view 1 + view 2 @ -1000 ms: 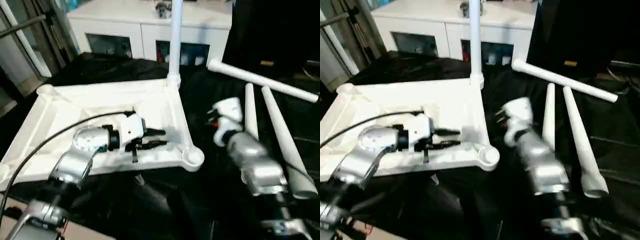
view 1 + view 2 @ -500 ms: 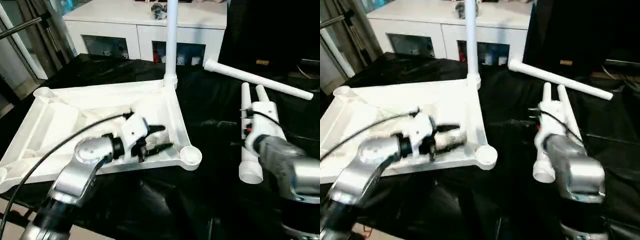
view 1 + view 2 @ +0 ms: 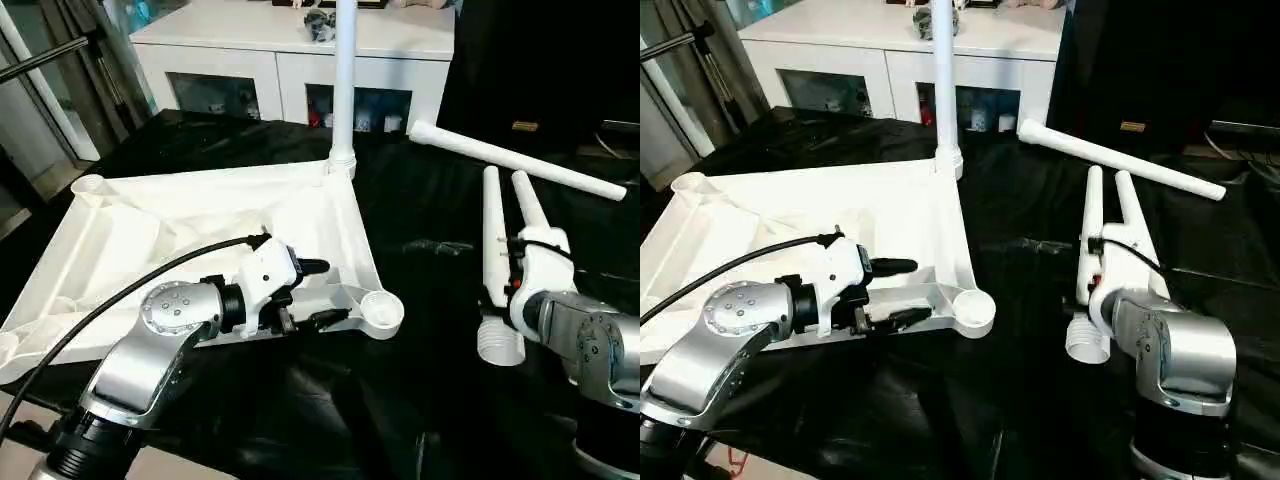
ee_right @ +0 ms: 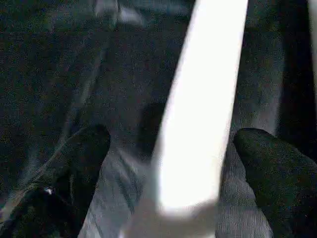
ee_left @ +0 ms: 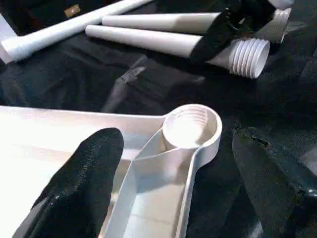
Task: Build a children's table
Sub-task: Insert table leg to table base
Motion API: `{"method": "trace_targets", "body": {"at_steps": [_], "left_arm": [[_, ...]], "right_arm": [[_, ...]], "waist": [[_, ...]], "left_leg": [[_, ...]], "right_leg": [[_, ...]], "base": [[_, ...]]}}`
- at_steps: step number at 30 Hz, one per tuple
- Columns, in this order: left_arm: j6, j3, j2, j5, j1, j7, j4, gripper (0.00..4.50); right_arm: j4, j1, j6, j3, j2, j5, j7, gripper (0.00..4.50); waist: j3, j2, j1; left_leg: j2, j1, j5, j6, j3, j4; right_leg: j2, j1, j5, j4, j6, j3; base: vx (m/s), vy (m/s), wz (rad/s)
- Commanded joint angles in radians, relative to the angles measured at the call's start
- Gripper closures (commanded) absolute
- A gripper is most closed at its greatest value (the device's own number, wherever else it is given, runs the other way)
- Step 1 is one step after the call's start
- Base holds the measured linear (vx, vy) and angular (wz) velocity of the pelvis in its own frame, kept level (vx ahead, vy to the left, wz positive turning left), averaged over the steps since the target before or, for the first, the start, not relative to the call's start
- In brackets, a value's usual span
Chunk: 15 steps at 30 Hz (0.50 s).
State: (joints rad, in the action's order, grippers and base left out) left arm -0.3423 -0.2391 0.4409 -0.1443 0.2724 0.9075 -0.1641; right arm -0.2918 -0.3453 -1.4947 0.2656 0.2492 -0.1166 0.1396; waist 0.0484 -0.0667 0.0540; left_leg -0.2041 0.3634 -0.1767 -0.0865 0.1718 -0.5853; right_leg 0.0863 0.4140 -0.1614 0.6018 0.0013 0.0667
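Both sets of fingers wide, nothing held

Left fingers point(image 5: 89, 178) straddle the tabletop's point(image 3: 130, 230) near-right rim by an empty socket point(image 5: 190, 126); right fingers point(image 4: 277, 173) flank one loose leg point(image 4: 198, 124). Four legs: one upright point(image 3: 344, 90) in the far-right socket, three on the black-draped counter point(image 3: 420, 210). No readable writing.

This is looking like a room set up for robot trials rather than a lived-in home. A black cloth point(image 3: 420, 200) is covering the whole work surface and lying in wrinkles. At the far side a white cabinet point(image 3: 290, 60) with glass doors is standing, small objects sitting behind the glass and on its top. At the far left a metal stand point(image 3: 40, 90) is leaning, and a black panel point(image 3: 540, 60) is blocking the far right.
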Motion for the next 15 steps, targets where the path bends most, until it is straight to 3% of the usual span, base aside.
{"method": "trace_targets", "body": {"at_steps": [1,5,12,15], "left_arm": [[-0.015,-0.005,0.022,0.001,-0.007,0.001,-0.024,0.18],[-0.022,-0.005,0.031,0.0,-0.009,0.009,-0.037,0.06],[-0.039,-0.017,0.043,-0.012,-0.011,0.024,-0.044,0.06],[-0.045,-0.022,0.044,-0.017,-0.009,0.024,-0.046,0.0]], "right_arm": [[-0.003,-0.007,-0.064,-0.012,0.008,-0.019,0.008,0.0],[-0.013,-0.012,-0.105,0.0,0.005,-0.031,0.02,0.0],[0.031,0.016,-0.12,-0.038,0.02,-0.056,0.05,0.0],[0.053,0.015,-0.119,-0.04,0.02,-0.053,0.053,0.27]], "waist": [[-0.063,0.013,0.001],[-0.066,0.011,0.003],[-0.065,0.015,0.003],[-0.064,0.013,0.003]], "left_leg": [[0.0,-0.009,-0.216,-0.04,0.0,0.065],[0.0,-0.008,-0.193,-0.039,0.0,0.063],[0.0,-0.008,-0.198,-0.041,0.001,0.063],[0.0,-0.008,-0.204,-0.042,0.001,0.064]], "right_leg": [[0.028,-0.046,-0.371,-0.083,-0.083,-0.036],[0.03,-0.049,-0.348,-0.078,-0.088,-0.037],[0.031,-0.048,-0.359,-0.08,-0.086,-0.037],[0.031,-0.047,-0.376,-0.082,-0.083,-0.038]], "base": [[0.0,0.0,0.0],[0.0,0.0,0.0],[0.0,0.0,0.0],[0.0,0.0,0.0]]}}
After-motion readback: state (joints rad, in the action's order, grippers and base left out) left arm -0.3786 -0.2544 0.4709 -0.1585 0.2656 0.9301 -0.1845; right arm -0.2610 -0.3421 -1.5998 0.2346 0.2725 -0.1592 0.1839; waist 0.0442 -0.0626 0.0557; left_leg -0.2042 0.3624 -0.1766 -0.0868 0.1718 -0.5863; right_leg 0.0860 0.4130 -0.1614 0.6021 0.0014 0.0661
